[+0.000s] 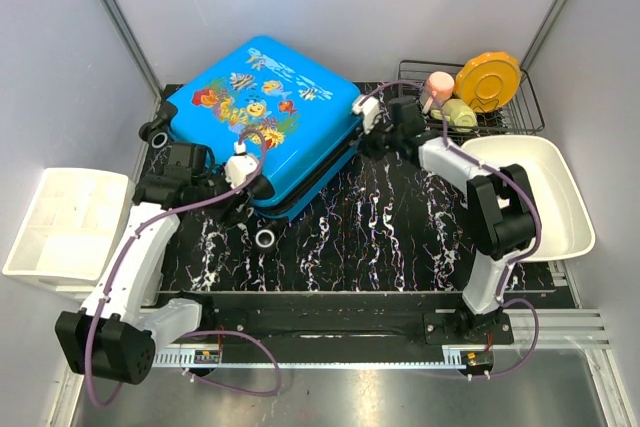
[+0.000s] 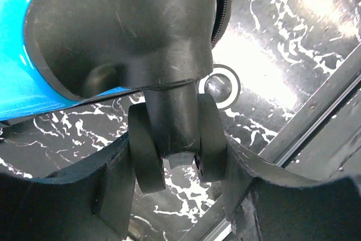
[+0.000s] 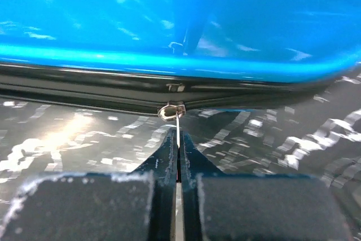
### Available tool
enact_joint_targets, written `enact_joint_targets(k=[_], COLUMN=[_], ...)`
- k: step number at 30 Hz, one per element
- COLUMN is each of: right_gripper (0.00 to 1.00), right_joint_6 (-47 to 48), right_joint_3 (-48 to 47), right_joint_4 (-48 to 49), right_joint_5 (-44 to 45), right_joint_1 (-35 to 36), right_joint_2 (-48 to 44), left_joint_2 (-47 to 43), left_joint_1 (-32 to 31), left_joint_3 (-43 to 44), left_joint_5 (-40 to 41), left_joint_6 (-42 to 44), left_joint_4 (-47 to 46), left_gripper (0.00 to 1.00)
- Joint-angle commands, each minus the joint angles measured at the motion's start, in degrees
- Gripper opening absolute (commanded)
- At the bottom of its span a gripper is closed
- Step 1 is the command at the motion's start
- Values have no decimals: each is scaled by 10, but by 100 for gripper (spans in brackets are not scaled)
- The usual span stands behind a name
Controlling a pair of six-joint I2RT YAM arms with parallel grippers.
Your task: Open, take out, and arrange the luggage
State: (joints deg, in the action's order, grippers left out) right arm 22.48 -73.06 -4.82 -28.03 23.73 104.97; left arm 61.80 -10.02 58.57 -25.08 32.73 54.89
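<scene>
The luggage (image 1: 265, 107), bright blue with a cartoon fish print, lies flat and closed on the black marbled table (image 1: 380, 217). My left gripper (image 1: 238, 207) is at its near-left corner. In the left wrist view, the left gripper (image 2: 177, 159) has its fingers (image 2: 115, 184) pressed on either side of a black twin wheel (image 2: 148, 148). My right gripper (image 1: 366, 133) is at the luggage's right side. In the right wrist view, the right gripper (image 3: 178, 139) is shut on the thin metal zipper pull (image 3: 178, 123), which hangs from the black zipper line (image 3: 84, 86).
A white divided bin (image 1: 70, 222) sits off the table's left edge and a white basin (image 1: 545, 197) at the right. A wire rack (image 1: 520, 107) at the back right holds an orange plate (image 1: 488, 79), a pink item (image 1: 438, 87) and a green item (image 1: 458, 112). One of the luggage's own wheels, small and grey-white, is at the luggage's front corner.
</scene>
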Motion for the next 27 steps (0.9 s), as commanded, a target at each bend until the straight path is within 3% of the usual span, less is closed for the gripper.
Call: enact_joint_targets(k=[1,8,17,19,20,21,23,27], right_gripper=[0,0,0,0,0,0,0,0], right_joint_6=[64,143,193,216,223,229,241,258], right_joint_3=[-83,-171,-213,-203,-191,-184,-170,-135], right_joint_4=[0,-9,-8,-12,-12,-16,-21,-49], right_joint_5=[21,-64,-227,-250,-266,-272,-285,-302], right_joint_1=[-108,-170,-151,-141,-138,-134,-129,-121], right_joint_2=[22,87,139,135,133,128,125,101], left_joint_2=[-12,-3,34,49,67,77,105,131], left_joint_1=[48,106,141,150,150,150,151,184], left_joint_3=[-20,-15,24,55,95,119,190,279], left_joint_5=[90,112,105,57,41,10,-15,-96], left_joint_6=[96,190,329,326,303,282,208,85], left_joint_4=[118,132,116,149,159,179,193,190], left_gripper=[0,0,0,15,38,71,91,98])
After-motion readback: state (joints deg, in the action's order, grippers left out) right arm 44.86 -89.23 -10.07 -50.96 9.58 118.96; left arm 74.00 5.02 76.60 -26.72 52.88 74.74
